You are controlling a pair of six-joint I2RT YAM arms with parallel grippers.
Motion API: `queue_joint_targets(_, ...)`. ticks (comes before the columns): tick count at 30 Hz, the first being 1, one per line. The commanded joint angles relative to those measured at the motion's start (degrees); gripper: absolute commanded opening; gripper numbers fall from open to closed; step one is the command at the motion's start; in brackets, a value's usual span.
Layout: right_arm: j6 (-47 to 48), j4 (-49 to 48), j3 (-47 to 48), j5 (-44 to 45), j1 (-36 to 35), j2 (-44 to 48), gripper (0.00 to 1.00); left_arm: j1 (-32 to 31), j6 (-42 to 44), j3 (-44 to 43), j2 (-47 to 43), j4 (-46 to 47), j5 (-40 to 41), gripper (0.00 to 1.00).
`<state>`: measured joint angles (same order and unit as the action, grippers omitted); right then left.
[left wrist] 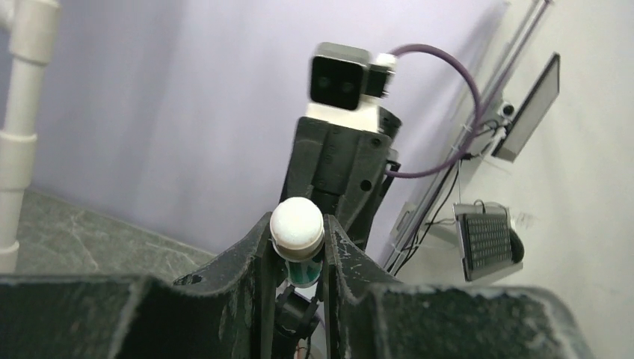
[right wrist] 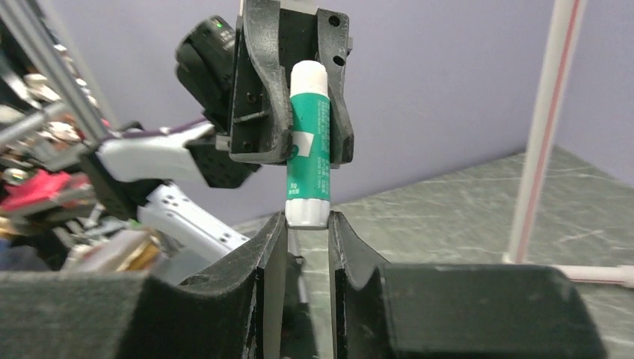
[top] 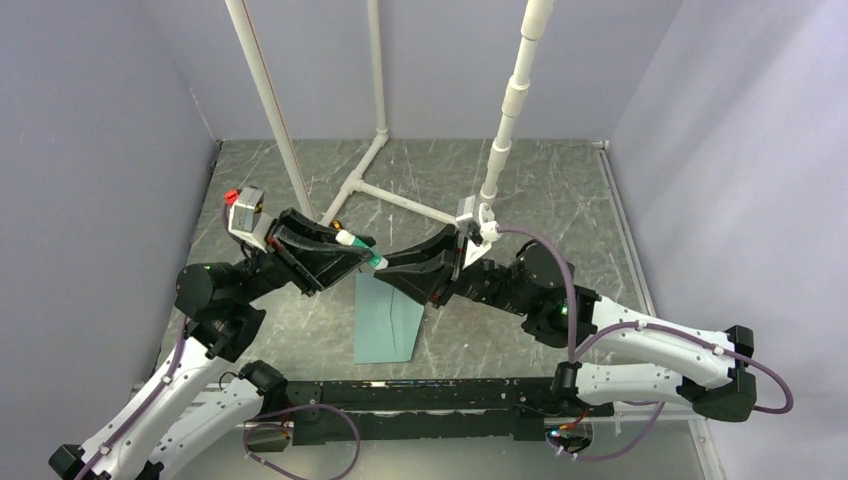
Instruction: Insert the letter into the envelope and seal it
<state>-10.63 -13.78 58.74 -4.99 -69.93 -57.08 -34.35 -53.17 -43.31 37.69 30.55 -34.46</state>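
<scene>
Up at the envelope's [top: 385, 325] 12 o'clock end, left gripper [left wrist: 297, 254] clamps the glue stick [right wrist: 309, 149], right gripper [right wrist: 308, 232] pinches its white tip.

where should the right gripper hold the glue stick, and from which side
The near white end of the glue stick, approached end-on, opposite the left gripper. That gripper clamps the green middle, so this round end is the part left free on the right arm's side. The right gripper is lined up so, its fingers closed on either side of it.
</scene>
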Motion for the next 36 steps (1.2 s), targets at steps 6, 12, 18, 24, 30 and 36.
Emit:
queue_joint_targets(6,-24.2,-30.6,-8.1,-5.1,0.2,3.0,0.10,-0.3,4.6,2.4,2.1,22.5,-23.7,0.02)
queue_joint_targets(12,-15.6,-27.6,-7.7,-11.9,0.2,3.8,0.35,-0.3,2.9,1.4,4.0,23.6,-23.3,0.02)
queue_joint_targets(18,9.3,-7.4,-8.1,3.3,0.2,9.7,0.67,-0.4,2.4,1.7,-0.4,6.0,-2.7,0.02)
queue_joint_targets(24,32.4,-8.7,-6.6,8.7,0.2,7.4,0.76,-0.3,-16.1,4.9,0.4,9.0,9.6,0.02)
queue_joint_targets(30,40.5,-19.6,-6.1,5.4,0.1,2.5,0.83,-0.4,-24.5,2.0,0.7,-1.8,15.0,0.02)
queue_joint_targets(36,39.8,-24.3,-5.7,2.1,-0.2,-1.0,0.80,-0.4,-26.2,2.7,-0.9,-3.2,18.5,0.03)
